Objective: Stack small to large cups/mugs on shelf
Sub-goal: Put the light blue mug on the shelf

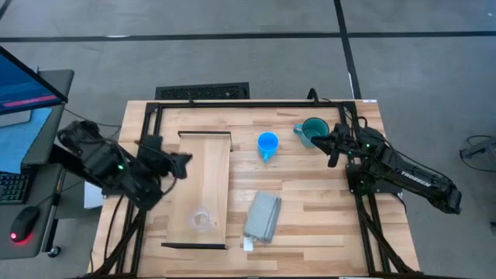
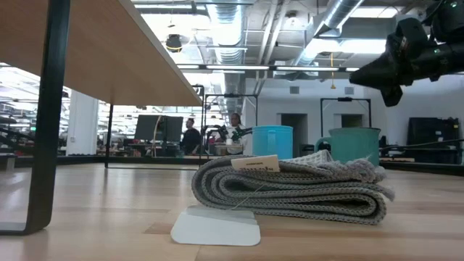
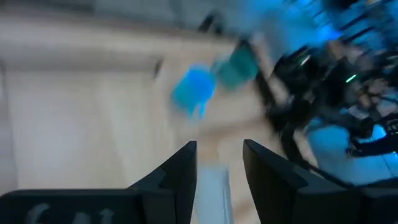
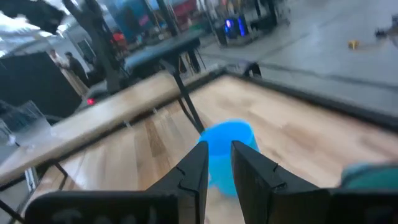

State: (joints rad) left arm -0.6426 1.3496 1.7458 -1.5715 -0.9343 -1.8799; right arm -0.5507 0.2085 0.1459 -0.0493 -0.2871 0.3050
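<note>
From above: the shelf [image 1: 208, 190] sits on the left half of the table [image 1: 310, 225], running from the far side toward the near edge. The clear cup [image 1: 203, 220] is on it, close to its near end. The blue mug [image 1: 267, 144] stands on the bare tabletop just right of the shelf's far end, and the teal mug [image 1: 314, 131] is further right, near the far right corner. A folded grey cloth [image 1: 262, 216] lies on the table right beside the shelf's near end. The left gripper [image 1: 182, 164] hangs over the shelf's left edge, holding nothing. The right gripper [image 1: 335, 151] is just beside the teal mug, on its right; can't tell from up here if it touches.

Table-level view: the cloth [image 2: 293, 190] fills the front, with a white tag [image 2: 216, 225] lying flat under it. The blue mug [image 2: 272, 142] and teal mug [image 2: 354, 145] peek up behind it, and the shelf board [image 2: 87, 43] runs overhead. The right gripper [image 2: 377, 76] hovers above the teal mug, clear of it.

Left wrist: pretty smeared, but the fingers [image 3: 180, 171] stand a narrow gap apart, empty, with both mugs beyond.

Right wrist: fingers [image 4: 196, 168] also narrowly apart, nothing between them, blue mug [image 4: 227, 146] ahead.
</note>
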